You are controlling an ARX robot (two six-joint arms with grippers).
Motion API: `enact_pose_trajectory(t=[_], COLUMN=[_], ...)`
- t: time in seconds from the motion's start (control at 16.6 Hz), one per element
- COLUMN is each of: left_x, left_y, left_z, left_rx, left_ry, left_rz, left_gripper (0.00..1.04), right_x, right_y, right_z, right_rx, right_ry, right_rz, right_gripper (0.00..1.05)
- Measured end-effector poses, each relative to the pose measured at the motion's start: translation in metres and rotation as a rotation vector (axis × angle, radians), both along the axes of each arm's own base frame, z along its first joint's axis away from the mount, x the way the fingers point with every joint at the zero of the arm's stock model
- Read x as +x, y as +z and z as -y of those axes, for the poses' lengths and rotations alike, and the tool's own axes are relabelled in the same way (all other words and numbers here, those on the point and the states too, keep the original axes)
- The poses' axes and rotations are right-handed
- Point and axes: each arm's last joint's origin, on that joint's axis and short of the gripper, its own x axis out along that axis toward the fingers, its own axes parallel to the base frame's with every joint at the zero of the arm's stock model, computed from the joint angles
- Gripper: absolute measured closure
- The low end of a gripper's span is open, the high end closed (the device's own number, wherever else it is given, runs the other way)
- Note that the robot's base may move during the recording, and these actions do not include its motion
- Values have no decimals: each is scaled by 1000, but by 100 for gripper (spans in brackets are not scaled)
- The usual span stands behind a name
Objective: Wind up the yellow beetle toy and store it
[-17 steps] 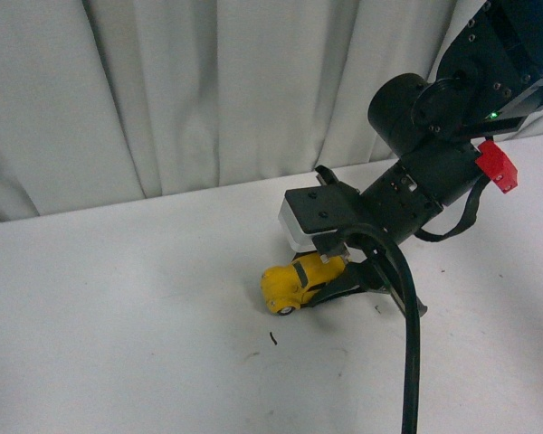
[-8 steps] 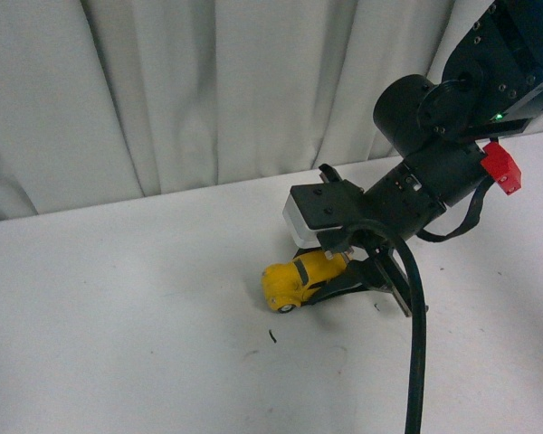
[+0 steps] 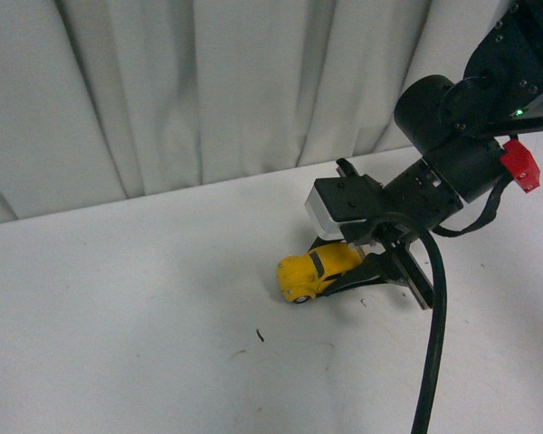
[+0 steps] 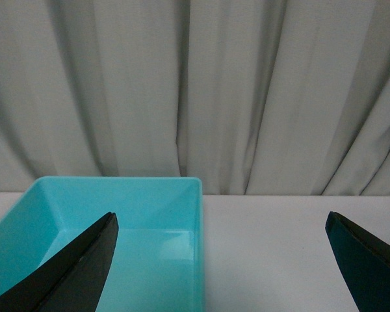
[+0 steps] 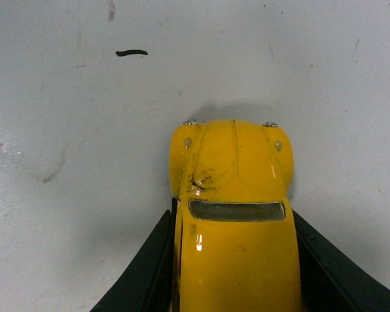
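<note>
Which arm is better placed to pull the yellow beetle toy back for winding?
Right: its tool grips the yellow beetle toy on the table. The left tool hangs open facing the teal box, holding nothing.

**Yellow beetle toy: upright on table, clamped at the flanks**

yellow beetle toy [image 3: 309,274] sits wheels-down on the white table [image 3: 118,316]. Glossy rounded yellow body, dark window, black wheel with silver hub. Free end points to the robot's left; it has a dark scuff just ahead of the window. right gripper [image 3: 337,274] presses both flanks.
</note>
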Motion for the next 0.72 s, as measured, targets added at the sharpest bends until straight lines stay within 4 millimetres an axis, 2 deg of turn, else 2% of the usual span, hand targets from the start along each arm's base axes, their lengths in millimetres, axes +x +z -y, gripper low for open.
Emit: enact_pose_trajectory(t=[0.72], left_x=[0], left_y=[0], left_z=[0], left_rx=[0], left_ry=[0], left_rz=[0], left_gripper=[7], right_x=[-44], right_y=[-12], right_z=[68], right_rx=[82], right_ry=[-211], right_rz=[-37], right_gripper=[62])
